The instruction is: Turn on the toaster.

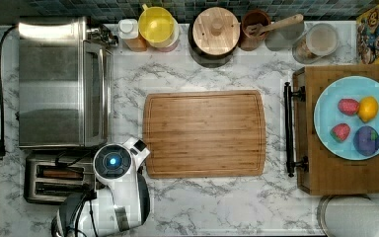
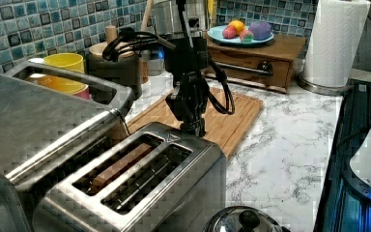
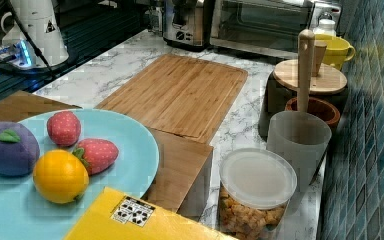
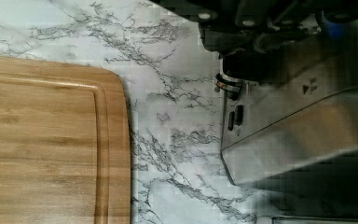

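Toaster (image 2: 140, 193), triangle-and-bars mark (image 4: 310, 87)

Toaster (image 2: 140, 188) brushed steel; counter (image 1: 212, 202) white, grey-veined marble; plate (image 1: 328, 116) light blue; mug (image 1: 156, 24) yellow.

The top view looks straight down on the surface (image 1: 217, 202); left and right views face each other low across the cutting board (image 2: 232, 121).

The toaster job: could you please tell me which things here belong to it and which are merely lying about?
Belongs to the job:
toaster
tool, at the toaster's end

Lying about:
toaster oven
cutting board
plate of fruit
yellow cup
paper towel roll
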Motion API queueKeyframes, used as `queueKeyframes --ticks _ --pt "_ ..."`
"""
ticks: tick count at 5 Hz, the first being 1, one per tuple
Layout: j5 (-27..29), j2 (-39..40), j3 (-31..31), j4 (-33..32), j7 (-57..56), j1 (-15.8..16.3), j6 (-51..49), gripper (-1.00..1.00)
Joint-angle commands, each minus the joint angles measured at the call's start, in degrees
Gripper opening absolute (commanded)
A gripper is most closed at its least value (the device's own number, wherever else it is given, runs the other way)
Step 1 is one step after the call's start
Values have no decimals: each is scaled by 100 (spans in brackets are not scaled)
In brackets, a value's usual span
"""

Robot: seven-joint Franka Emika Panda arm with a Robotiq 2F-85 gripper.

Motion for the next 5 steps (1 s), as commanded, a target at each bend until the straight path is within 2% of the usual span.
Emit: queueKeyframes --ticks 1,2,3,5 --pt "-44 1185 244 -440 627 402 478 -100" --pt "-161 714 443 -556 710 140 522 -100" --pt "-148 712 339 -557 700 248 518 -100" --pt "-152 713 380 -555 705 204 520 -100"
